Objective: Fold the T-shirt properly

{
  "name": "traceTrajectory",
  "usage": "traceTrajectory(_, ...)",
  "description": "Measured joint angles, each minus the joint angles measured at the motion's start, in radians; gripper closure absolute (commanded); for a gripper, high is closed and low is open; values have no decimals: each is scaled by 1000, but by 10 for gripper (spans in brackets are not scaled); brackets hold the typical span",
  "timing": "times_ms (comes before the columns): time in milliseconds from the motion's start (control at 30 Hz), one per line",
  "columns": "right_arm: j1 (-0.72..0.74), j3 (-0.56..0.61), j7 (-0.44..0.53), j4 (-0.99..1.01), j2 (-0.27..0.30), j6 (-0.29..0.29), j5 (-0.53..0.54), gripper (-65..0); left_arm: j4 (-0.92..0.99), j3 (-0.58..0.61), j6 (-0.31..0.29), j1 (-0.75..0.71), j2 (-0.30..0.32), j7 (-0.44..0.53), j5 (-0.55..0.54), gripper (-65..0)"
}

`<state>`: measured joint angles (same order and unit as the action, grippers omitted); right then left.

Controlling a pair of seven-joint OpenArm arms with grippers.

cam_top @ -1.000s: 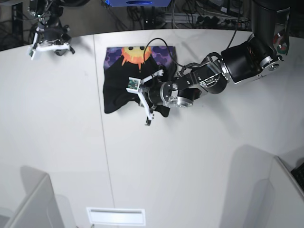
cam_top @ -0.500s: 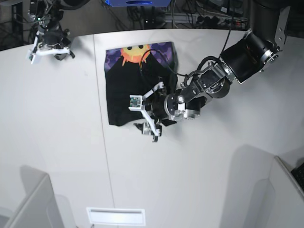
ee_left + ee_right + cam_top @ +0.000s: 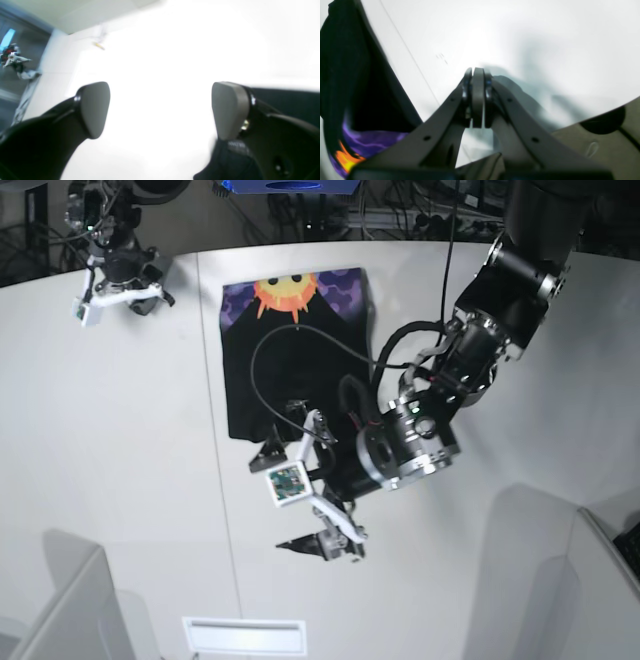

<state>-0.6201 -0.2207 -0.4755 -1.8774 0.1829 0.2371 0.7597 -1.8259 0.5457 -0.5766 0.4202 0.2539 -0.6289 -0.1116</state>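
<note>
Nearest the front of the white desk (image 3: pixel 120 480), the left claw (image 3: pixel 295 495) hung with its two grey pads wide apart and nothing between them, just off the lower edge of the large black cloth T-shirt (image 3: pixel 290 360) with the purple print and orange sun face. The T-shirt lay flat in a narrow upright rectangle with the print showing only at its far end, so I judged the side folds and the final fold across done. At the far left corner, the right claw (image 3: pixel 118 292) was pressed closed on nothing, well apart from the cloth; only the black cable (image 3: pixel 262 352) looping over the T-shirt seemed in the way.
</note>
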Motion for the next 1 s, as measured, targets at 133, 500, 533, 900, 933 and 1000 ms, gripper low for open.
traceTrajectory(133, -10, -8, 11, -22, 57, -5, -23, 0, -117, -136, 0, -190, 104, 12, 5, -87)
traceTrajectory(500, -95, -16, 113, -93, 8, -308, -381, 0, -118, -379, 0, -697, 242, 492, 4, 0)
traceTrajectory(533, -112, -17, 142, -93, -3, -327, -410, 0, -110, -383, 3, -739, 258, 550, 10, 0)
traceTrajectory(900, -343, -40, 388, -100, -43, -373, -611, 0, -66, -448, 3, -1153, 299, 750, 6, 0)
traceTrajectory(933, -365, -41, 389, -106, -43, -375, -611, 0, -65, -468, 6, -1192, 295, 744, 8, 0)
traceTrajectory(1000, -408, -40, 402, -115, -44, -376, -611, 0, -64, -496, 22, -1260, 273, 745, 8, 0)
